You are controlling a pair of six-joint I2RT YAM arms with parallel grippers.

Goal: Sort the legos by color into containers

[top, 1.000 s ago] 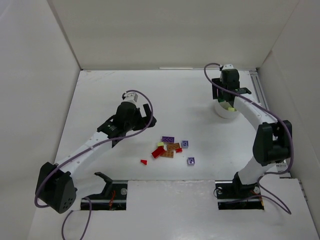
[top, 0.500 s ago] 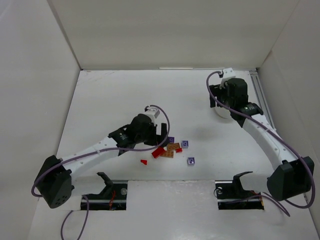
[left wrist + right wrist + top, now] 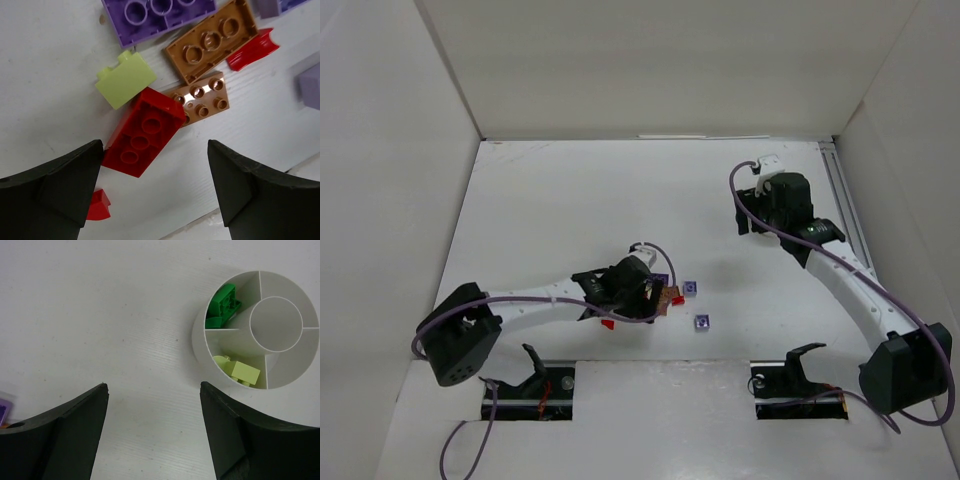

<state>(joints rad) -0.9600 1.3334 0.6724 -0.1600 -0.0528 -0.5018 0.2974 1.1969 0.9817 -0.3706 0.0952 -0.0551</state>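
My left gripper [image 3: 155,172] hangs open low over the pile of legos, nothing between its fingers. Just ahead of it lies a red brick [image 3: 145,132], its corner close to the left fingertip [image 3: 92,155]. Around it lie a pale yellow-green brick [image 3: 125,80], a purple plate [image 3: 160,15], two orange-brown plates [image 3: 212,40] and two small red pieces [image 3: 252,47]. My right gripper [image 3: 154,390] is open and empty beside the round white dish [image 3: 198,347]. One of its containers holds a green lego [image 3: 222,302], another pale yellow-green ones [image 3: 240,371].
In the top view my left gripper [image 3: 645,290] covers most of the pile. Two purple legos [image 3: 691,288] [image 3: 701,322] and a red bit [image 3: 608,324] lie loose around it. My right gripper [image 3: 762,215] is at the back right, near the side wall.
My left arm has swung right and down onto the pile, and its jaws have narrowed a little. My right gripper has shifted slightly off the dish.
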